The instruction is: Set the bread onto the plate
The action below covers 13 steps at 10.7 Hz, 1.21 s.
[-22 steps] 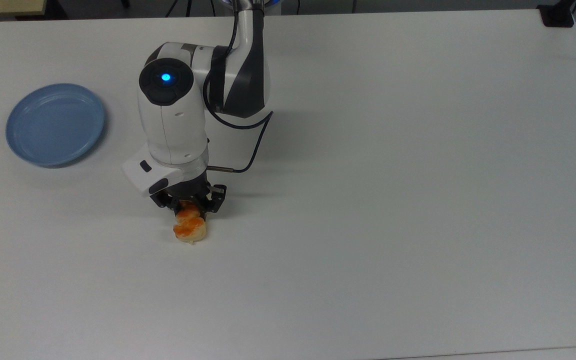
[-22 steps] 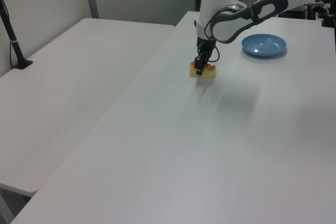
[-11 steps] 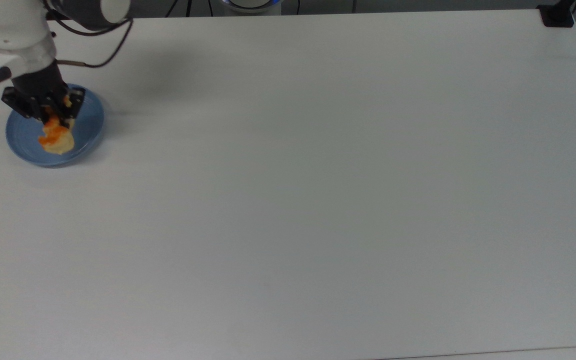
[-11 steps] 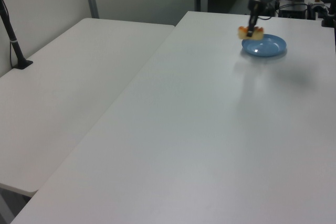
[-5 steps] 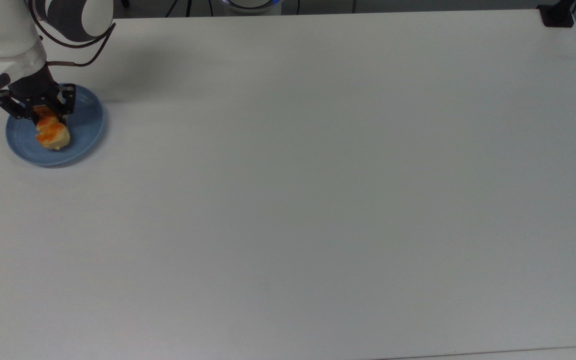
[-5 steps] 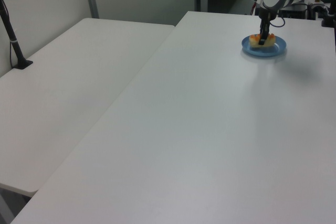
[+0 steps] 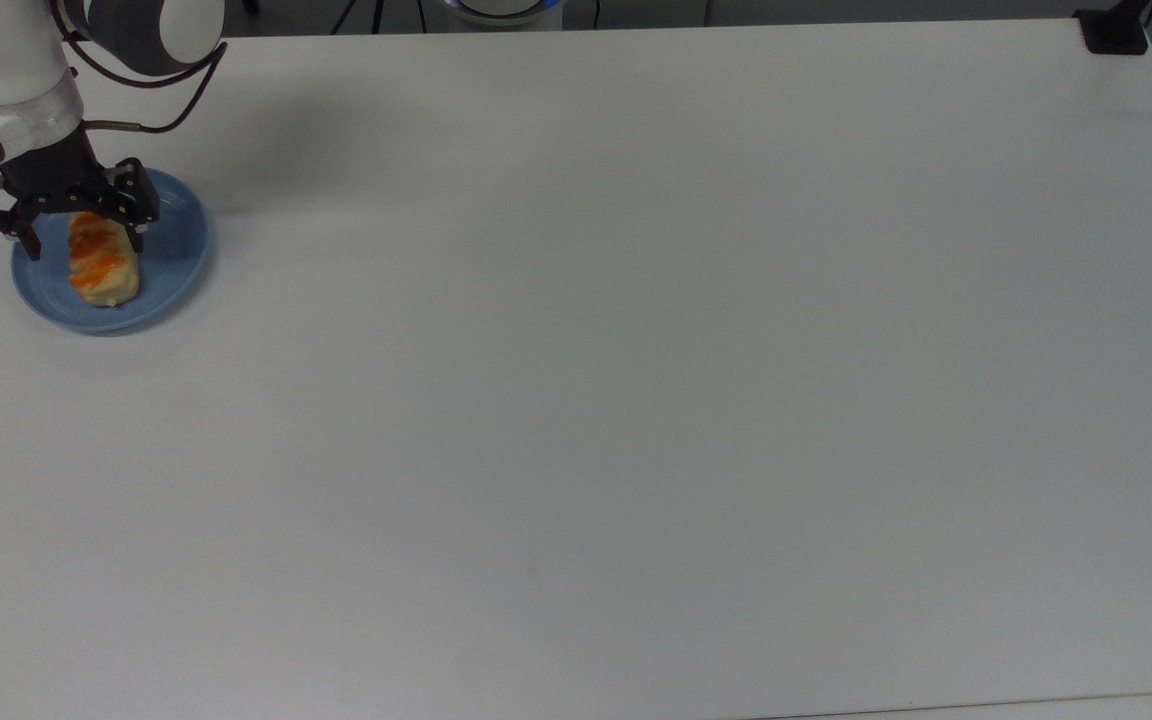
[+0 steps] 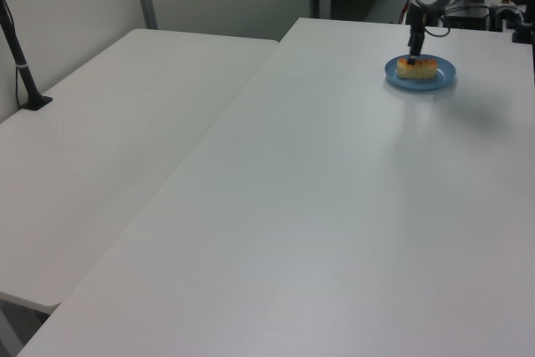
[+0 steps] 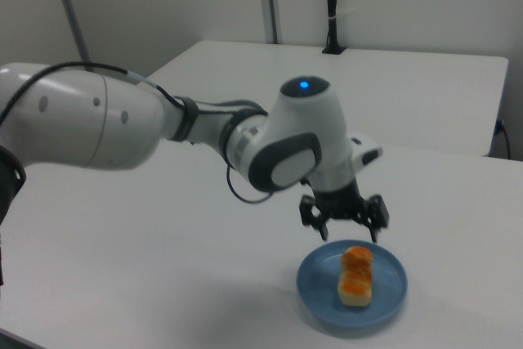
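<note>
The bread (image 7: 101, 262) (image 8: 416, 68) (image 9: 356, 276), a pale-yellow bun with orange-brown patches, lies flat on the light-blue plate (image 7: 171, 280) (image 8: 443, 78) (image 9: 392, 292) at the top view's far left. My gripper (image 7: 84, 240) (image 8: 415, 53) (image 9: 346, 233) hangs open just above the bun's far end, its black fingers (image 7: 135, 206) spread wider than the bun and apart from it. Nothing is held between them.
The white table (image 7: 636, 400) stretches wide to the top view's right of the plate. A second white table (image 8: 117, 123) adjoins it at the left view's left, with a black post (image 8: 21, 64) on it. A black mount (image 7: 1116, 30) sits at the top view's far right corner.
Two seconds ago the gripper was shut on the bread mid-table; it carried it to the plate, set it down, then opened and rose slightly.
</note>
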Motion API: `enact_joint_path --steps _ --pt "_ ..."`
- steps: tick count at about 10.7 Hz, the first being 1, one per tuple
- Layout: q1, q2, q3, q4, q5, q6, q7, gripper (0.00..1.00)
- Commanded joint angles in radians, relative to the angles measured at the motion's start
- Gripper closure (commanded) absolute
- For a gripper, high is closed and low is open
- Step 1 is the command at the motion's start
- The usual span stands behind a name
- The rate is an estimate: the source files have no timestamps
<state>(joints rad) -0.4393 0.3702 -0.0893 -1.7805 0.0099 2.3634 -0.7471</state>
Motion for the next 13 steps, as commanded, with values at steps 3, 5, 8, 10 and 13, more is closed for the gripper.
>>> enact_joint_path --steps 3,5,8,10,13 --pt "0.281 -0.174 0.013 0.073 0.001 -0.267 0.522 0.0" --pt "0.345 -0.226 0.014 0.171 -0.002 -0.491 0.697 0.0" --pt "0.45 -0.324 -0.001 0.193 -0.013 -0.689 0.773 0.0" --pt "0.458 -0.356 0.0 0.19 -0.045 -0.742 0.763 0.0" --pt "0.453 -0.356 0.0 0.193 -0.068 -0.742 0.762 0.0"
